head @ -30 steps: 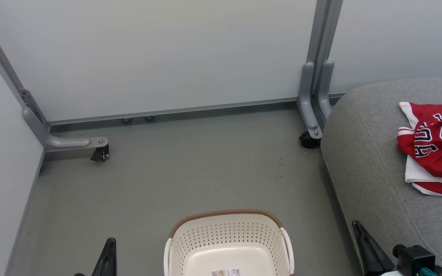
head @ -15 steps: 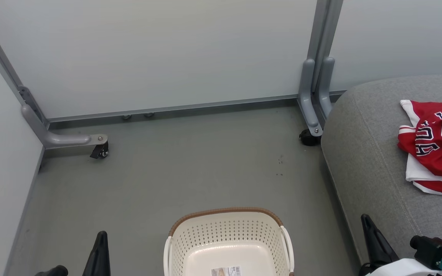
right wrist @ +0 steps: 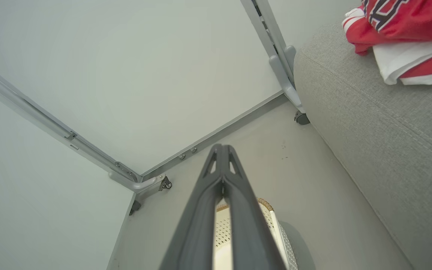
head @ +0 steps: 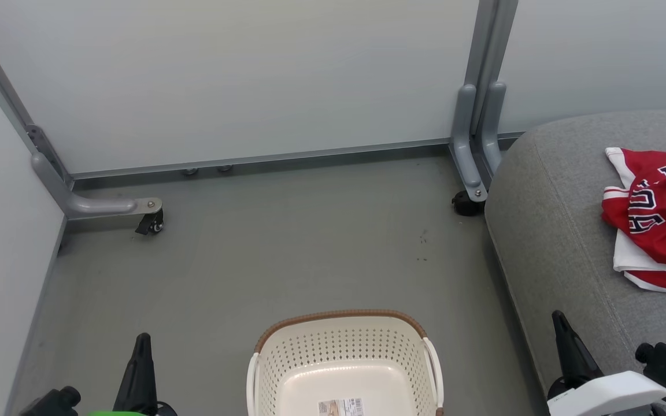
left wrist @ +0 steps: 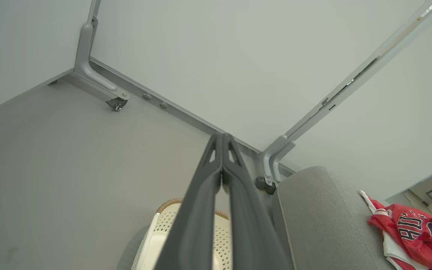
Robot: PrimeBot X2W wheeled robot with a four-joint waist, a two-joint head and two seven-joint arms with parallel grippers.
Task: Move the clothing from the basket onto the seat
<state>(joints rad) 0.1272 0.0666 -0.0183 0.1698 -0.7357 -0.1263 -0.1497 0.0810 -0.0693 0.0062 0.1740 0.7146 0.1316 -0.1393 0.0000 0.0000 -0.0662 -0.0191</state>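
Note:
The clothing [head: 659, 216], red with white trim and black-and-white letters, lies crumpled on the grey seat [head: 547, 231] at the right; it also shows in the left wrist view [left wrist: 413, 232] and the right wrist view [right wrist: 403, 30]. The cream basket [head: 341, 352] with a brown rim stands on the floor at the bottom centre, holding nothing but a label on its bottom. My left gripper [head: 143, 341] is shut and holds nothing, to the left of the basket. My right gripper [head: 557, 320] is shut and holds nothing, in front of the seat's near edge. Both wrist views show the fingertips pressed together [left wrist: 222, 138] [right wrist: 222, 148].
White partition panels close off the back and left. Their grey feet with castors [head: 151, 222] [head: 465, 205] rest on the grey floor [head: 287, 248]. The seat [right wrist: 381, 127] takes up the right side.
The camera has tilted a little. Both grippers have come further up into the head view, the left one more than the right. The clothing and basket have not moved.

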